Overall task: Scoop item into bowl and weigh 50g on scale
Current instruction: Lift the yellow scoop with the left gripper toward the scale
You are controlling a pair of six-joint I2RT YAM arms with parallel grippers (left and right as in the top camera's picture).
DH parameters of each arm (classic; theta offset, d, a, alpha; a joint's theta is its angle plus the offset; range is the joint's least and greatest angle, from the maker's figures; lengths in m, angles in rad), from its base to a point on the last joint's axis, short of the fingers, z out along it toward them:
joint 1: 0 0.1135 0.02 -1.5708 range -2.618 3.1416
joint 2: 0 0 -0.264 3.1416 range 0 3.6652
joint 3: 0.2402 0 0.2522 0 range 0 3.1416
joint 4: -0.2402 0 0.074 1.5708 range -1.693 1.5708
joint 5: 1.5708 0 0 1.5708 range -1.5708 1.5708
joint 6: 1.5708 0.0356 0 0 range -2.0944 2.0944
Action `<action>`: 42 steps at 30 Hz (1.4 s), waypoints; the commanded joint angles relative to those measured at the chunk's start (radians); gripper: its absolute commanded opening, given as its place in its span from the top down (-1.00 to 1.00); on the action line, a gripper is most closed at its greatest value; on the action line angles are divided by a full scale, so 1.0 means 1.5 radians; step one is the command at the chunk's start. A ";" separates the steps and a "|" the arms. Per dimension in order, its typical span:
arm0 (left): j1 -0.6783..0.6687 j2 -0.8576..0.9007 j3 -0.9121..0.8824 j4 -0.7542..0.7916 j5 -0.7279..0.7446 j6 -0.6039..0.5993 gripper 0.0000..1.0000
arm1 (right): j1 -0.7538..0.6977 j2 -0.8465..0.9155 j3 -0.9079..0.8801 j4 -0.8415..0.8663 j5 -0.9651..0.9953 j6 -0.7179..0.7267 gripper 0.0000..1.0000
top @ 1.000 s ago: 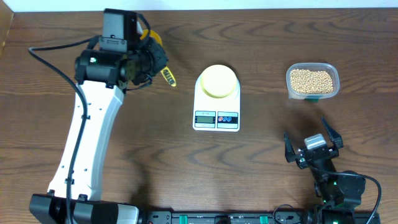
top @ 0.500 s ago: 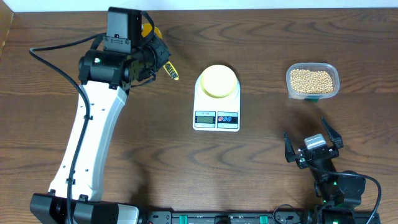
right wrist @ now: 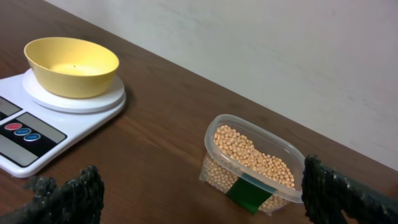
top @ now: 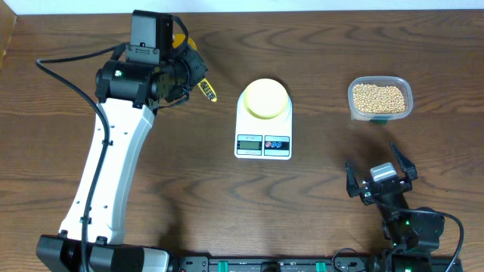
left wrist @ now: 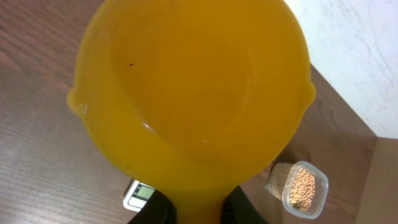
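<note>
Overhead, left gripper [top: 190,72]: upper left of the frame, clamped on the scoop [top: 206,91]; the yellow handle end pokes out toward the scale.
Overhead, scale [top: 246,121]: top centre, flat on the table [top: 227,204], display and buttons along its lower edge.
Overhead, bowl [top: 265,98]: sits on the scale's round platform.
Overhead, beans [top: 378,98]: in the tub [top: 352,97] at upper right, well apart from the bowl.
Overhead, right gripper [top: 376,169]: lower right, below the tub, fingers spread wide with nothing between them.
Left wrist, scoop [left wrist: 193,87]: fills most of the frame, hollow side to the camera, handle running down to the bottom edge.
Left wrist, left gripper [left wrist: 198,213]: dark fingers [left wrist: 154,214] pressed together on the handle.
Left wrist, scale [left wrist: 138,194]: only a corner with the display shows, lower left of centre, behind the scoop.
Left wrist, tub [left wrist: 278,182]: lower right, beans [left wrist: 303,185] inside.
Right wrist, right gripper [right wrist: 200,196]: fingers [right wrist: 78,193] at the bottom corners, far apart, holding nothing.
Right wrist, bowl [right wrist: 71,65]: upper left, upright on the scale [right wrist: 37,118].
Right wrist, beans [right wrist: 249,149]: heaped in the tub [right wrist: 217,127], centre right, on the table beside the scale but apart from it.
Right wrist, wall [right wrist: 280,50]: pale, across the top.
</note>
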 commanded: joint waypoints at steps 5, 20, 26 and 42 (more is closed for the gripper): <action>0.001 0.000 -0.006 -0.003 -0.010 0.001 0.85 | -0.002 -0.001 -0.001 -0.003 0.003 -0.002 -0.98; 0.001 0.000 -0.006 -0.028 -0.009 0.001 0.85 | -0.002 -0.001 -0.001 -0.003 0.003 -0.002 -0.99; 0.001 0.000 -0.006 -0.028 -0.009 0.001 0.85 | -0.002 -0.001 -0.001 -0.003 0.003 -0.002 -0.98; 0.001 0.000 -0.006 -0.033 -0.004 -0.001 0.85 | -0.002 -0.001 -0.001 -0.003 0.003 -0.002 -0.99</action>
